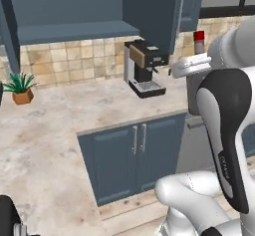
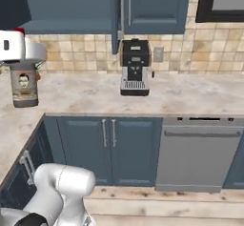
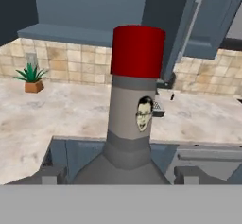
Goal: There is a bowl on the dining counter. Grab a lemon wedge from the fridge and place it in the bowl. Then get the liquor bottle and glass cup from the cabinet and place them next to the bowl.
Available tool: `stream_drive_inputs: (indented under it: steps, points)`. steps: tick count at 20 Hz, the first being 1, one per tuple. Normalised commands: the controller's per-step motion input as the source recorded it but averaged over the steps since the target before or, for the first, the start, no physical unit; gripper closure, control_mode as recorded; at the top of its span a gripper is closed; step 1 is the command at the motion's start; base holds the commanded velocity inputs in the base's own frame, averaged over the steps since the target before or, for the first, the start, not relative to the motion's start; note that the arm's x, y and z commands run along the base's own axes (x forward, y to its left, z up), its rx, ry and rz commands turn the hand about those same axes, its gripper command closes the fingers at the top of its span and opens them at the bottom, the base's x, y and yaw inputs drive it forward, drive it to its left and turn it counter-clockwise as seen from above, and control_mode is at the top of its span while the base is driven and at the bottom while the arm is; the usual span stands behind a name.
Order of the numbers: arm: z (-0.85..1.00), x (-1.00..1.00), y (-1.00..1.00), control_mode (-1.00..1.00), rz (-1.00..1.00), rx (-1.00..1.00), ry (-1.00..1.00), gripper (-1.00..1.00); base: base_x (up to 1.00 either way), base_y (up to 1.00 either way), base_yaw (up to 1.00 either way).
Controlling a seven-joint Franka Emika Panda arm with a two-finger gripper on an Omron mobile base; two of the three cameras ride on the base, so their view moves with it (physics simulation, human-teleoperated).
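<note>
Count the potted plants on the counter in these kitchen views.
1. The potted plant stands on the stone counter against the tiled wall, well left of the coffee machine. Others may sit outside the frames.

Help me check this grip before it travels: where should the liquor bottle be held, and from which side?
Hold the liquor bottle on its wide body below the shoulders, jaws closing from opposite sides. It stands upright, and the narrow neck and red cap offer less surface. The gripper already straddles that body.

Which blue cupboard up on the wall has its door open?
The cabinet above the counter's corner, over the little potted plant. Its door swings out beside the coffee machine, showing the blue-grey shelf inside. The wall cupboard next to it stays shut.
</note>
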Motion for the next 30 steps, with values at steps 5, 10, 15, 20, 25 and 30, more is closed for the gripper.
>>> stream_drive_inputs:
  steps: [5,10,15,20,25,30]
  points:
    - [0.00,0.00,0.00,1.00,0.00,0.00,0.00,1.00,-0.27,-0.59,-0.72]
    - [0.00,0.00,0.00,1.00,0.00,0.00,0.00,1.00,-0.13,-0.57,-0.76]
    - [0.00,0.00,0.00,1.00,0.00,0.00,0.00,1.00,-0.06,-0.73,-0.73]
    - [0.00,0.00,0.00,1.00,0.00,0.00,0.00,1.00,0.15,-0.78,-0.65]
    - [0.00,0.00,0.00,1.00,0.00,0.00,0.00,1.00,0.22,-0.80,-0.53]
    - [0.00,0.00,0.00,1.00,0.00,0.00,0.00,1.00,0.00,-1.00,-0.40]
